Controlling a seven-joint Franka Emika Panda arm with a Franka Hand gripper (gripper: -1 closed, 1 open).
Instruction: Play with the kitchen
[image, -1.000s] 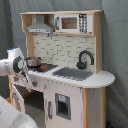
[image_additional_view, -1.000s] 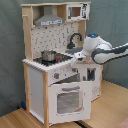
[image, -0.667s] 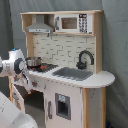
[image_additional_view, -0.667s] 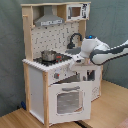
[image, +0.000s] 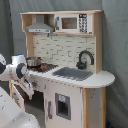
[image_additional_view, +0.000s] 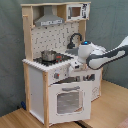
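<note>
Tall white and pale-wood toy kitchen (image_additional_view: 55, 75) stands on wooden floor (image_additional_view: 112, 107) against grey backdrop. White robot gripper (image_additional_view: 76, 65) below counter's front edge, near black hob (image_additional_view: 52, 59) with small metal pot (image_additional_view: 48, 54). Finger spacing, grasp: cannot tell.

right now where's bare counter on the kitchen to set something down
The rounded worktop end, beyond the sink and the tap, is bare. The hob is crowded: a pot sits there, with the gripper below the front edge.
</note>
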